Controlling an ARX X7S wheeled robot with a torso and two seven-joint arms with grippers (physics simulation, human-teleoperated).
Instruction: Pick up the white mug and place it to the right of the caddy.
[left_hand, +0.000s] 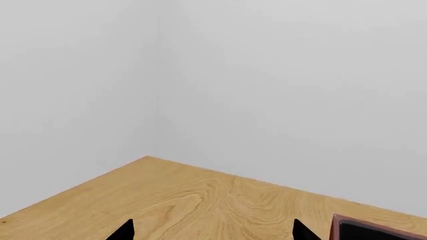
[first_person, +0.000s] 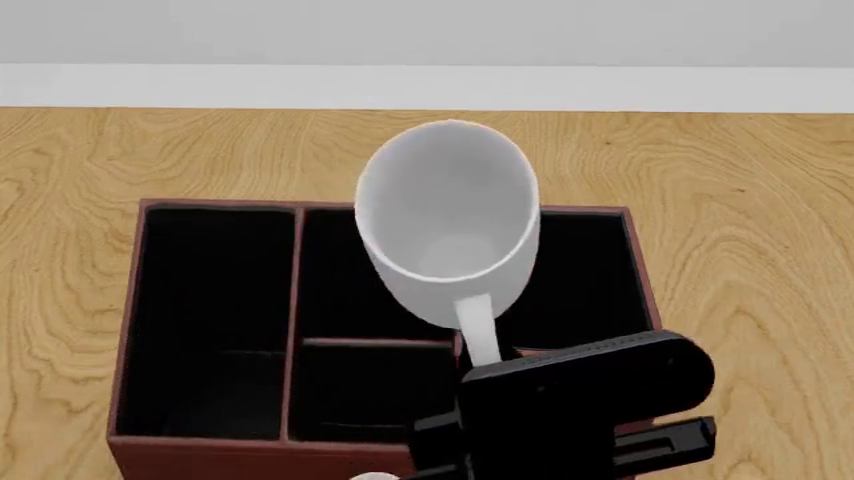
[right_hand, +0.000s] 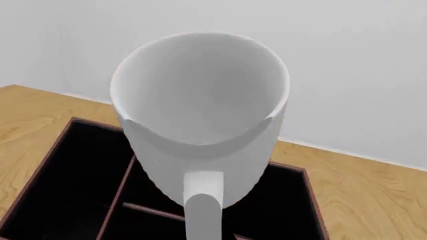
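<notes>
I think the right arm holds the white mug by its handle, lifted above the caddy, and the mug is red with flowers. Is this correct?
Not quite. The mug is plain white, with no flowers, as the head view and right wrist view show. The rest is right: the right tool holds it by the handle, lifted above the caddy.

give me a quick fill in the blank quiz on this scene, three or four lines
1. The white mug is held up by its ____.
2. In the head view the mug hangs over the ____, not the bare table.
3. The inside of the mug is ____ of contents.
4. The left tool holds ____.

Missing words: handle; caddy; empty; nothing
</notes>
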